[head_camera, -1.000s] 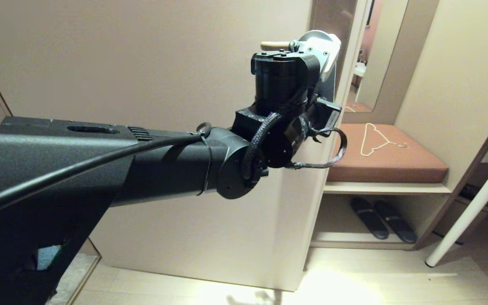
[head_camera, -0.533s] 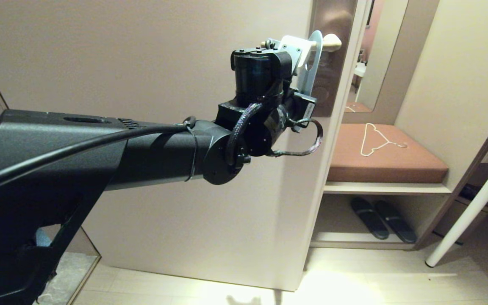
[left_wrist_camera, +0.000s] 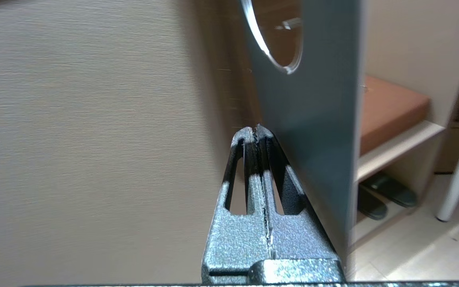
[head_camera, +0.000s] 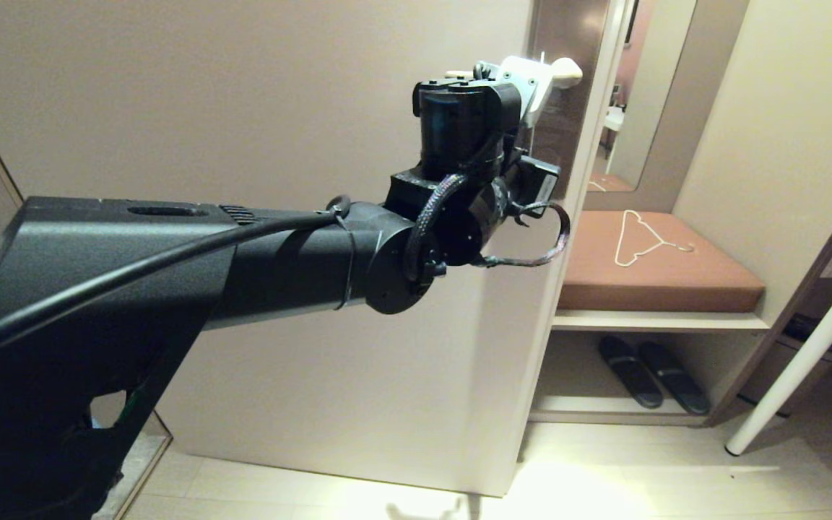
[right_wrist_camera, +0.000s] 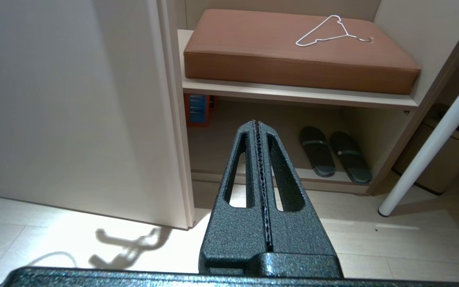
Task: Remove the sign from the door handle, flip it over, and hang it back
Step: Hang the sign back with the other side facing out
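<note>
The sign shows its blue-grey face and the lower rim of its oval hole in the left wrist view. My left gripper is shut, its jaws pressed together with nothing seen between them. The sign lies along the outer side of one finger. In the head view my left arm reaches up to the door handle, a pale lever on a brown backplate, and hides most of the sign. My right gripper is shut and empty, held low over the floor, out of the head view.
The beige door fills the left. To the right is a shelf with a brown cushion, a white wire hanger on it and black slippers below. A white table leg slants at the far right.
My left arm swung left, the sign's face showing on the lever, then came back right and up. The sign now shows edge-on in the head view.
</note>
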You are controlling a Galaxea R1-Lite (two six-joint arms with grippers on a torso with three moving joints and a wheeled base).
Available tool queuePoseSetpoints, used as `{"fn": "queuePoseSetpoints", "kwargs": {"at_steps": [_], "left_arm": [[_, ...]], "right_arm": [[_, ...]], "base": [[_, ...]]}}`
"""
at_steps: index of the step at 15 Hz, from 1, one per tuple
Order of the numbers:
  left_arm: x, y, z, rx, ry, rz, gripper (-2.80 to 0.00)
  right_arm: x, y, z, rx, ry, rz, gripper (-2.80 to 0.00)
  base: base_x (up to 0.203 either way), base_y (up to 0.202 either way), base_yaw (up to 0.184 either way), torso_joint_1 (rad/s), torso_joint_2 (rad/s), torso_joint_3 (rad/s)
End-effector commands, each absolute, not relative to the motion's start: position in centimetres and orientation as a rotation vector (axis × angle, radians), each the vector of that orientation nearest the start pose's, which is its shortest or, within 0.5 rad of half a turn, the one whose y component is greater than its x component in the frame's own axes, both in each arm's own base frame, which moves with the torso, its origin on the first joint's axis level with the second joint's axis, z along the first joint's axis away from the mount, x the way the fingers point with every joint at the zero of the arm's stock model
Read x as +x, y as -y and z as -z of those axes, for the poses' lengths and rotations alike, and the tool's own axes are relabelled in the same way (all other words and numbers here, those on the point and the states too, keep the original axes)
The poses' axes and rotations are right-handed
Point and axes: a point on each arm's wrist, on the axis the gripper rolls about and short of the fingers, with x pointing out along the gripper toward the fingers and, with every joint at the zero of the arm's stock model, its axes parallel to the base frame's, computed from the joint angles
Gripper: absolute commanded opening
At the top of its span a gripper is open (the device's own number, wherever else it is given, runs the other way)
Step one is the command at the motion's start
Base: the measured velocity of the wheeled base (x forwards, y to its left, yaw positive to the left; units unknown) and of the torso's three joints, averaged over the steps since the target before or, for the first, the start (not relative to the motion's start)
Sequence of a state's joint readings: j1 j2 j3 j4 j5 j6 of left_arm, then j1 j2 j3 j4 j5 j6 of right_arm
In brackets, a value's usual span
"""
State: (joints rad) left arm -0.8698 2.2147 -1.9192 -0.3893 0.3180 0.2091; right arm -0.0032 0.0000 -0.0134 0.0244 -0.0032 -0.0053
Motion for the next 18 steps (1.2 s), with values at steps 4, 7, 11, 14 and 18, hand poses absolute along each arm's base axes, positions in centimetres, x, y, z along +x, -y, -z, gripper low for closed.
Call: {"fn": "queuePoseSetpoints", "kwargs": {"at_steps": [4,7,11,14,18], "left_arm": [[30.0,37.3,-25.9,0.164,0.125,0.594,-2.80],[30.0,37.4,-25.7,0.171,0.123,0.599,-2.80],[30.0,37.5,-25.6,0.182,0.132,0.613,-2.80],[30.0,37.7,-25.8,0.160,0.174,0.654,-2.80],[30.3,38.3,-25.3,0.124,0.248,0.727,-2.80]], "right_arm": [[-2.4,0.0,-7.7,-0.006,-0.012,0.006,-2.80],[-2.4,0.0,-7.7,-0.006,-0.013,0.006,-2.80],[-2.4,0.0,-7.7,-0.006,-0.012,0.006,-2.80],[-2.4,0.0,-7.7,-0.006,-0.012,0.006,-2.80],[-2.4,0.0,-7.7,-0.006,-0.012,0.006,-2.80]], "base": [[0.000,0.000,0.000,0.000,0.00,0.000],[0.000,0.000,0.000,0.000,0.00,0.000],[0.000,0.000,0.000,0.000,0.00,0.000],[0.000,0.000,0.000,0.000,0.00,0.000],[0.000,0.000,0.000,0.000,0.00,0.000]]}}
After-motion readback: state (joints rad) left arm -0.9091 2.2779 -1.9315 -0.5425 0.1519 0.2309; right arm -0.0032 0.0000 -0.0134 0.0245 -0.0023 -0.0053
